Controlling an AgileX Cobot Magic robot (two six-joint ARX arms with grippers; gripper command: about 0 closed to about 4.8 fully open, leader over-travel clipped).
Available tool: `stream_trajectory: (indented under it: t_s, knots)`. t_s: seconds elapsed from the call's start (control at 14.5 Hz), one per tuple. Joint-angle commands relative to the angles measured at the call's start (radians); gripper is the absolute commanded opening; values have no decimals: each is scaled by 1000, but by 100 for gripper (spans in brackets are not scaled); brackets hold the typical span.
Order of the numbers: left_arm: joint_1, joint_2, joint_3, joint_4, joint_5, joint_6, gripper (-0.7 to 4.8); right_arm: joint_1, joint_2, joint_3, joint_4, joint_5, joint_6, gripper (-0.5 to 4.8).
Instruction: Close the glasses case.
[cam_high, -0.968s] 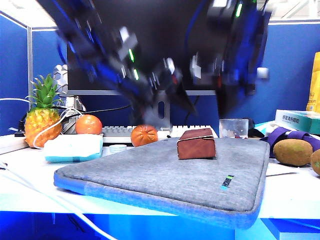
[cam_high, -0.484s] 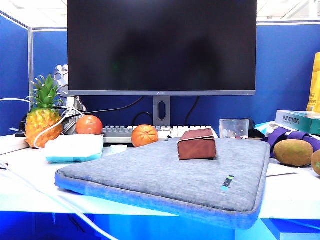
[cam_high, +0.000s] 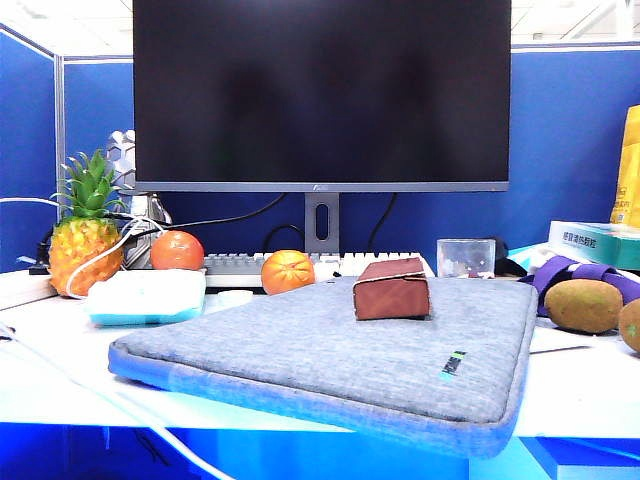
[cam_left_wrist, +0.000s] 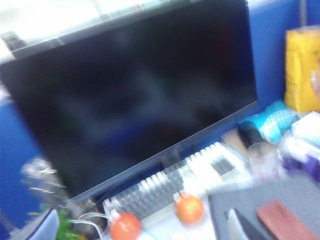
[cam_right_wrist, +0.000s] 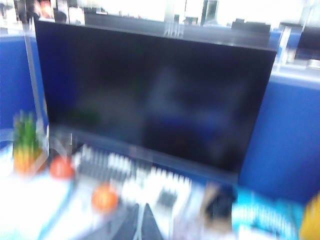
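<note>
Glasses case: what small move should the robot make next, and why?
Probably none, just rest. The case sits on the sleeve with its flap down, seemingly closed. Both arms are out of the exterior view; the left gripper, open, and the right gripper hang raised, facing the monitor.

Blue partition walls (cam_high: 580, 140), white desk (cam_high: 60, 390), bright overhead light

One reddish-brown boxy glasses case (cam_high: 392, 289), flap down. One grey fabric laptop sleeve (cam_high: 330, 350). Two round orange fruits (cam_high: 288, 271), one spiky pineapple (cam_high: 84, 238), two fuzzy brown kiwis (cam_high: 584, 305). One black monitor (cam_high: 321, 95), one pale keyboard (cam_high: 260, 267).
</note>
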Motion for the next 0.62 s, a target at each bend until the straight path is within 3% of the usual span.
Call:
stream_trajectory:
  t_s: [0.07, 0.28, 0.48, 0.62]
  knots:
    - [0, -200, -121, -14, -111, -28, 457, 2, -198, -241, 161, -6, 5, -1]
    - [0, -370, -239, -51, -222, -91, 457, 2, -462, -537, 354, -2, 102, -1]
    - [0, -463, -345, -90, -222, -187, 457, 2, -578, -673, 386, -51, 153, -1]
    - [0, -467, -420, -76, -219, -201, 457, 2, -584, -727, 383, -56, 196, -1]
